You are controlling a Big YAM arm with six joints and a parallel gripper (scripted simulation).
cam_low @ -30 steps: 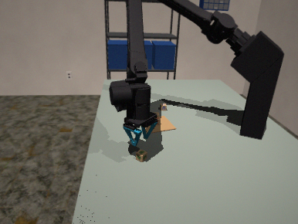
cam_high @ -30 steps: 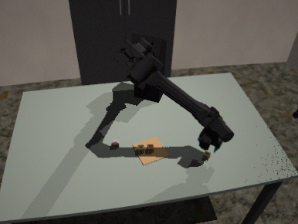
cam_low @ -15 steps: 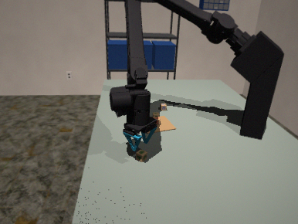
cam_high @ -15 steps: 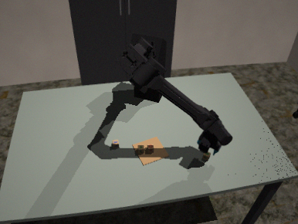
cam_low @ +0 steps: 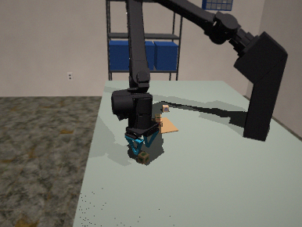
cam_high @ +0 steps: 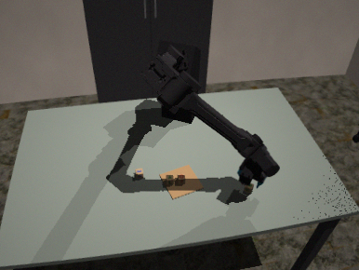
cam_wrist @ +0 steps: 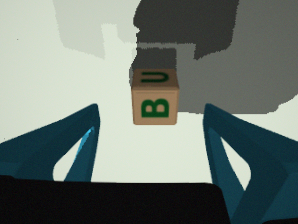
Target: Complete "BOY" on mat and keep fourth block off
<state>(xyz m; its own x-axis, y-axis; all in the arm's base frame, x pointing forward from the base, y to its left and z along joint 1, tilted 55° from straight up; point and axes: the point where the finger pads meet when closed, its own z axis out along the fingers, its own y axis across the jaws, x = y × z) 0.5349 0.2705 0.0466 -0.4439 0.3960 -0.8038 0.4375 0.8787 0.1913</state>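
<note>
A tan block (cam_high: 248,188) (cam_low: 143,157) (cam_wrist: 154,96) with a green B on its upper face and a U on one side lies on the table, well right of the mat in the top view. My gripper (cam_high: 249,181) (cam_low: 140,148) (cam_wrist: 151,112) is open and hangs just above it, with one teal finger on each side and not touching it. The orange mat (cam_high: 192,174) (cam_low: 170,127) holds two blocks (cam_high: 169,179) (cam_high: 180,178) side by side; their letters are too small to read. A fourth block (cam_high: 139,173) (cam_low: 166,109) lies on the table off the mat's other side.
The arm's dark base (cam_low: 260,90) stands at the table's far side. The table's front edge (cam_high: 260,228) runs well clear of the B block. A shelf with blue bins (cam_low: 156,55) stands beyond the table.
</note>
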